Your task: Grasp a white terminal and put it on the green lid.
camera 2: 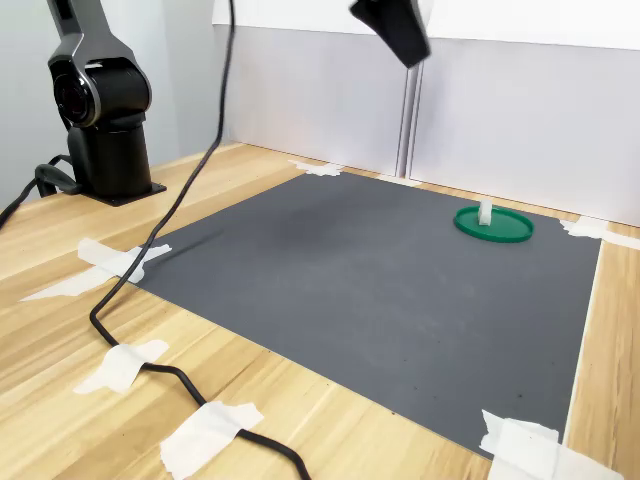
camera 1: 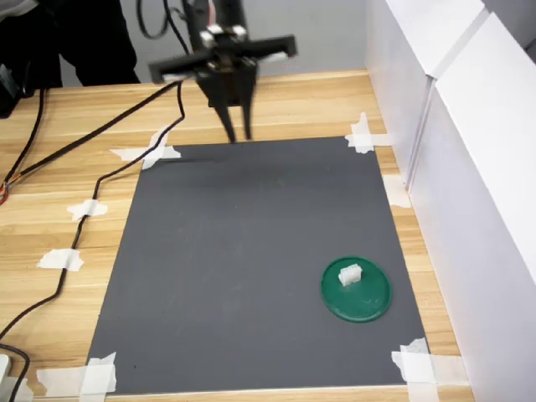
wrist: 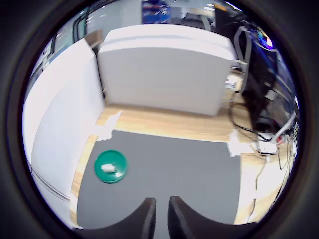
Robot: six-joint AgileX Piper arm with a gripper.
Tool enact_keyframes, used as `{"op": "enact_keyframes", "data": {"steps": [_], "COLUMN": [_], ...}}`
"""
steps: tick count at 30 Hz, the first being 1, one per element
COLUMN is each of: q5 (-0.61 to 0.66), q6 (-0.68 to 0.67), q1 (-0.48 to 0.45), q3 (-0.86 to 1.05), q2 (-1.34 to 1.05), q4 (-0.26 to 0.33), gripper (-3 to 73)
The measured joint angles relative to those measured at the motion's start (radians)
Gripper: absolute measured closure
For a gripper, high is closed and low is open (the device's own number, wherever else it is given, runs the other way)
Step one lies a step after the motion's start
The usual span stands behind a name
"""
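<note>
The white terminal (camera 1: 350, 274) rests on the green lid (camera 1: 368, 301), near the front right corner of the dark mat in the first exterior view. Both show again in the wrist view, the terminal (wrist: 108, 169) on the lid (wrist: 118, 162), and in the second exterior view, the terminal (camera 2: 485, 212) on the lid (camera 2: 508, 230). My gripper (camera 1: 239, 136) hangs high over the mat's far edge, well away from the lid. Its fingers (wrist: 147, 214) stand a narrow gap apart and hold nothing. In the second exterior view only the gripper's lower end (camera 2: 405, 45) shows, at the top edge.
A dark grey mat (camera 1: 251, 251) is taped to the wooden table. White panels (camera 1: 477, 167) wall off the first exterior view's right side. A black cable (camera 1: 100, 180) runs over the wood on the first exterior view's left. The arm's base (camera 2: 100, 110) stands at the second exterior view's left.
</note>
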Motion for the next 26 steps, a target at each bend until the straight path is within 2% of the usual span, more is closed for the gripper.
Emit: {"op": "enact_keyframes", "data": {"steps": [5,10,14,20,26], "q5": [-0.106,-0.163,-0.168,-0.156,-0.14], "q6": [-0.029,-0.036,-0.036,-0.038,-0.036], "q1": [-0.085,-0.086,-0.086,-0.086,-0.086], "q3": [0.268,0.507,0.635,0.735,0.749], "q2": [-0.326,-0.7,-0.908,-1.062,-1.119], "q4": [-0.002,0.006,0.008,0.004,0.003], "gripper": [62.0,62.0,62.0,62.0,62.0]}}
